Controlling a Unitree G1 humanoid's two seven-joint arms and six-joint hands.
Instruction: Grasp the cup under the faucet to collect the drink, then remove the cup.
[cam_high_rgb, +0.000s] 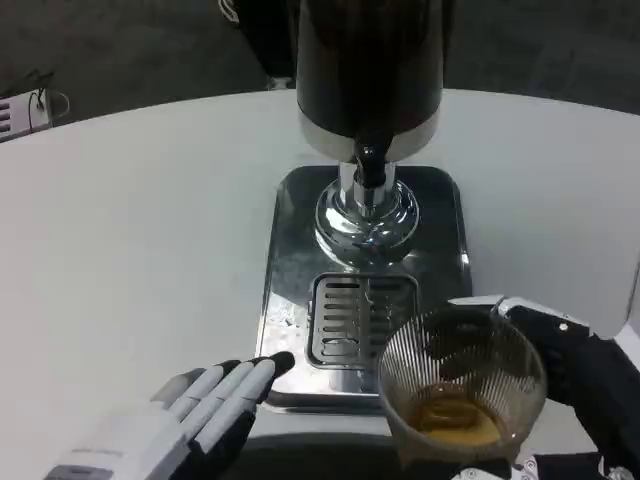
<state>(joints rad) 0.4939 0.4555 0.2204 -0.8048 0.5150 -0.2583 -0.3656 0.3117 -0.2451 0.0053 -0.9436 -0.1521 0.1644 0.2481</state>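
Ribbed glass cup (462, 385), upright w/ amber drink, gripped by right hand (570, 365), near-right of the drip grate (362, 318), clear of faucet (371, 165); left hand (205, 410) open, idle, left of grate.

You see a clear ribbed glass cup (462, 385) standing upright at the near right of the picture, just off the front right corner of the drip grate, well clear of the faucet (371, 168). A shallow pool of amber drink sits in its bottom. The black faucet points straight down above the chrome base.
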